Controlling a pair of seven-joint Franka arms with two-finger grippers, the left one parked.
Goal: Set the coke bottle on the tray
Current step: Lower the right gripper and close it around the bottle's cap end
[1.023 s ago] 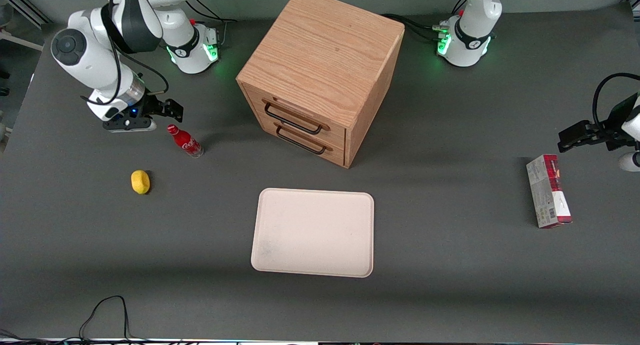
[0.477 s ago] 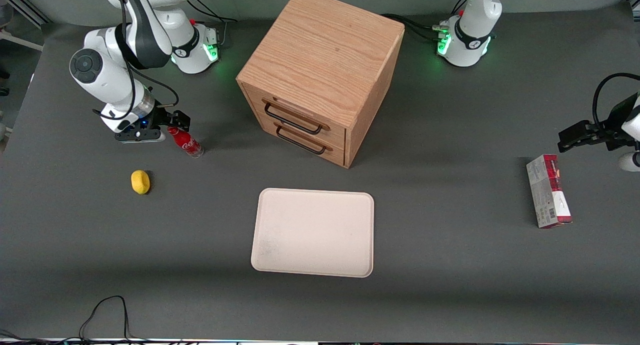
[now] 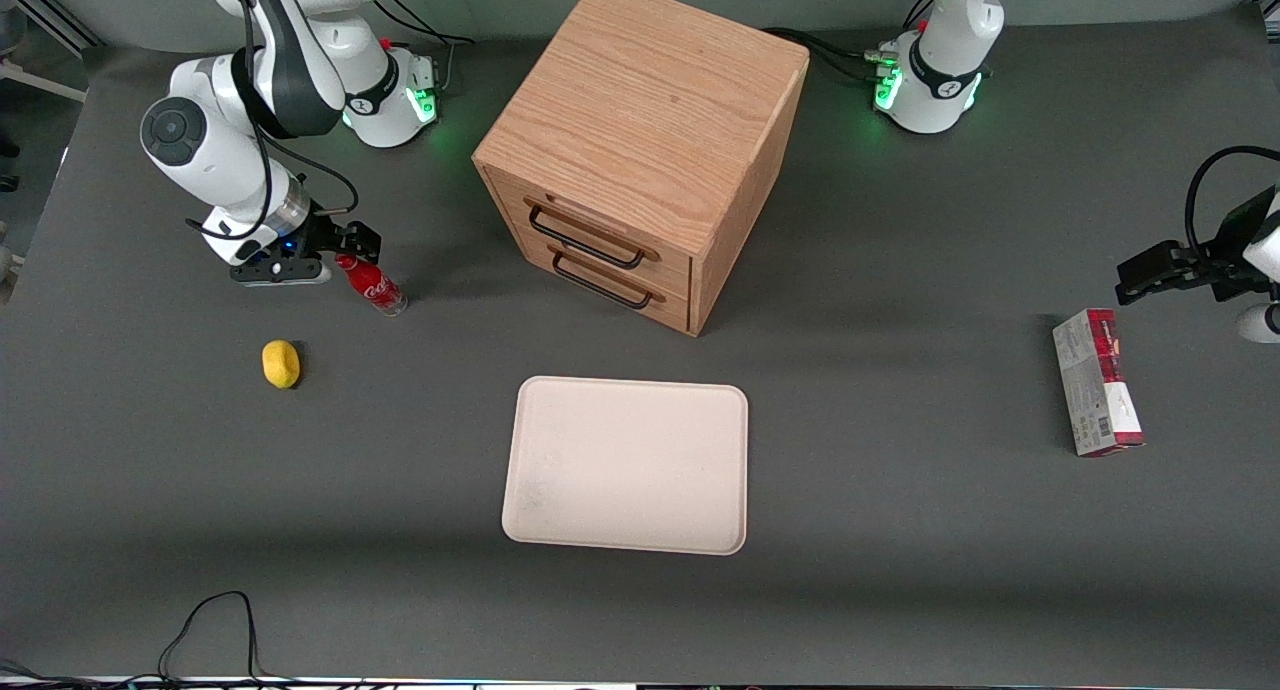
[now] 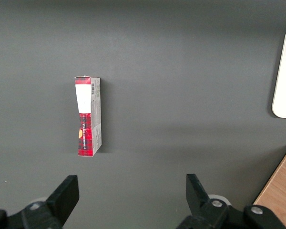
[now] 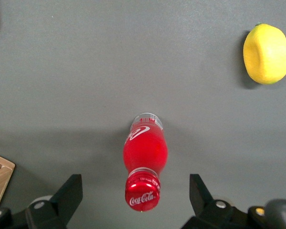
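The coke bottle (image 3: 371, 285) is small, slim and red with a red cap, and stands upright on the grey table toward the working arm's end. In the right wrist view the coke bottle (image 5: 144, 162) shows from above, its cap between my two fingers. My gripper (image 3: 340, 255) hangs just above the bottle's cap. My gripper (image 5: 136, 195) is open, with its fingers (image 5: 69, 195) well apart from the cap on either side. The cream tray (image 3: 627, 464) lies flat, nearer to the front camera than the wooden cabinet.
A yellow lemon (image 3: 281, 363) lies nearer to the front camera than the bottle; it also shows in the right wrist view (image 5: 266, 54). A wooden two-drawer cabinet (image 3: 640, 150) stands mid-table. A red-and-grey carton box (image 3: 1096, 381) lies toward the parked arm's end.
My gripper has moved down toward the bottle's cap over the last second. In the last half second it hardly moved. The bottle has stayed in place.
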